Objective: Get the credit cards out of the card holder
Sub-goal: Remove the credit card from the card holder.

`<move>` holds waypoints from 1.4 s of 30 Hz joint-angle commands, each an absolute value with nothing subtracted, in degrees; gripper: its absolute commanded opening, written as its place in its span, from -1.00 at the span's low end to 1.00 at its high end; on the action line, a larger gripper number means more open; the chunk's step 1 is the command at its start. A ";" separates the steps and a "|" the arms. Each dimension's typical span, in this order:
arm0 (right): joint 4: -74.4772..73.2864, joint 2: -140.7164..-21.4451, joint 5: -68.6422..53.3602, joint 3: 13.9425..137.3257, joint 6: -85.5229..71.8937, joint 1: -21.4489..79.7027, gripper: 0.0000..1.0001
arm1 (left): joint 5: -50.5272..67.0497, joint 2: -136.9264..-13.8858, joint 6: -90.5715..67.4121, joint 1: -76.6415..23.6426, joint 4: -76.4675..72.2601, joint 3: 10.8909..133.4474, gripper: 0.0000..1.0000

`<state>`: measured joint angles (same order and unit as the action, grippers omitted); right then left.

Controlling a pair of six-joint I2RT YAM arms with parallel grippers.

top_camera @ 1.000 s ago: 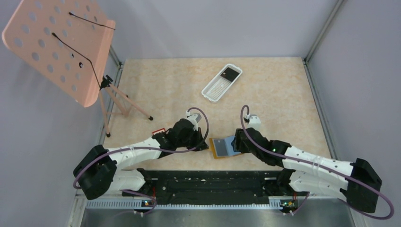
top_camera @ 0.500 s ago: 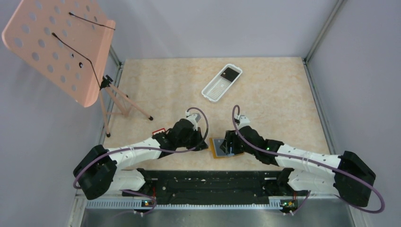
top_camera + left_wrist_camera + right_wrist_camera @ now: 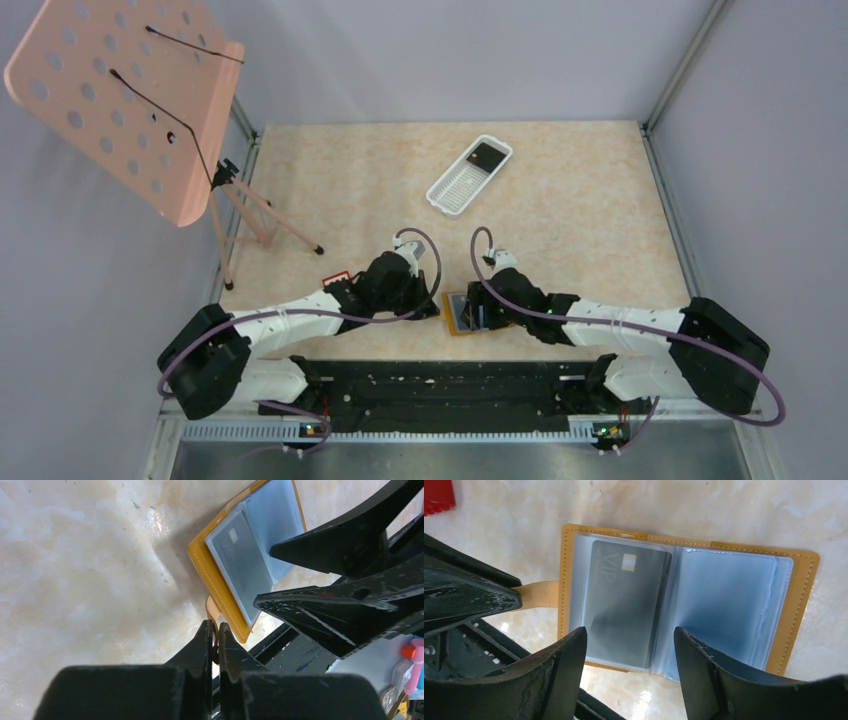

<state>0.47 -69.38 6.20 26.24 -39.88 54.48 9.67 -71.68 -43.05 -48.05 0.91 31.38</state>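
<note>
Left gripper point(image 3: 214, 629): pinched shut on the tab point(image 3: 536, 595) of the card holder point(image 3: 724, 600).
Right gripper point(image 3: 629, 637): held spread above the grey card point(image 3: 624, 605).

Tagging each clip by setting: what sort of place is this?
Probably a lab robot cell: plain grey walls enclose a marble-look table, a black rail runs along its near edge, and a pink perforated stand stands at the left.

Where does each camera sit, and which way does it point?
Top: fixed above and behind, looking down on the table; both arms show.
Left wrist: on the left arm, looks along the left gripper, shut on the card holder's tab.
Right wrist: on the right arm, looks down past the open right gripper at a card.
Shared: all show the open card holder.
</note>
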 commanded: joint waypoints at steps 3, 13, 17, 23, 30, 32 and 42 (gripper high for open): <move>2.22 -73.23 7.47 29.14 -39.40 56.20 0.28 | 10.02 -71.63 -43.03 -48.16 -0.31 31.55 -1.00; 1.01 -72.67 10.32 28.29 -39.74 56.54 0.01 | 9.96 -71.88 -42.92 -48.16 -0.26 31.58 -1.00; 0.18 -71.22 12.68 27.63 -40.05 56.45 -0.08 | 9.88 -71.66 -43.08 -48.16 -0.43 31.42 -1.00; -2.83 -68.35 15.17 26.95 -40.14 56.53 -0.23 | 9.84 -71.46 -43.23 -48.16 -0.48 31.03 -1.00; 0.97 -65.83 8.95 26.93 -40.41 56.59 0.09 | 10.08 -71.65 -43.58 -48.16 -0.83 31.03 -1.00; 1.90 -66.68 8.45 27.23 -40.80 56.93 0.15 | 10.22 -71.63 -43.65 -48.16 -1.02 31.11 -1.00; 0.56 -73.32 10.96 30.35 -40.92 59.78 0.24 | 10.56 -71.27 -44.01 -48.27 -1.18 31.07 -1.00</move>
<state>-0.21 -71.68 9.47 27.11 -40.60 58.41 9.85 -71.77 -43.55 -48.05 0.86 31.38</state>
